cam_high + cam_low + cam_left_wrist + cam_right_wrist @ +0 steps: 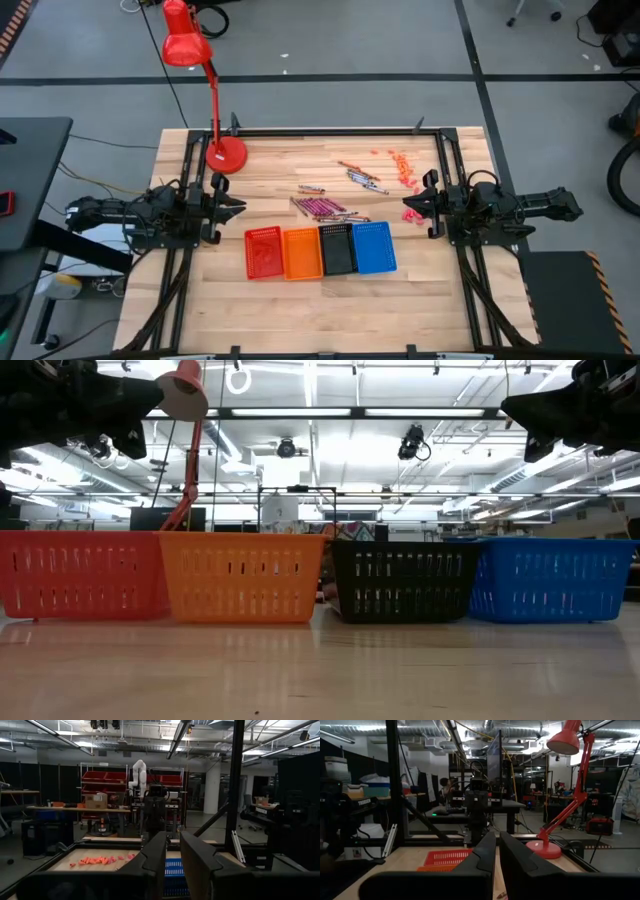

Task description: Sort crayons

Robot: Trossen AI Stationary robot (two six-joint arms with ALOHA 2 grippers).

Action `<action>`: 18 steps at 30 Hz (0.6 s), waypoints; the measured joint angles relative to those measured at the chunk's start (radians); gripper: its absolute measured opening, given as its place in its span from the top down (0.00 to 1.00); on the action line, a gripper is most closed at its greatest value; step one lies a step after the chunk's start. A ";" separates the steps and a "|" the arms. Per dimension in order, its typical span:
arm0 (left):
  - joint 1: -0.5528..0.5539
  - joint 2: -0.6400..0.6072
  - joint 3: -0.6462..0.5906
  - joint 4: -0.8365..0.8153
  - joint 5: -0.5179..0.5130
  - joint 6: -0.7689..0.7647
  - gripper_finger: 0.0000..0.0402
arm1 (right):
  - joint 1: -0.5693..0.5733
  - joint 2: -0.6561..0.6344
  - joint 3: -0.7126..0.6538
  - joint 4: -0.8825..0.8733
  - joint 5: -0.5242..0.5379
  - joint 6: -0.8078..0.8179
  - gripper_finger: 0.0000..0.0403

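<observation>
The left gripper (238, 206) waits narrowly parted and empty at the surface (300, 300) edge. Four baskets (320, 250) line up for sorting; the crayons (325, 207) lie beyond them. The right gripper (407, 209) waits closed and empty.

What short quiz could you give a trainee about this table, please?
1. True or false: the four baskets stand in one row, touching.
2. Which basket is nearest the right claw? A red B orange C blue
3. Fill in: the crayons lie on the ____, not in a basket.

Key: 1 true; 2 C; 3 table.
</observation>
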 joint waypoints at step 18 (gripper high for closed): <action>0.000 0.000 0.000 0.043 0.001 -0.002 0.83 | 0.000 0.000 0.000 0.000 0.000 0.000 0.93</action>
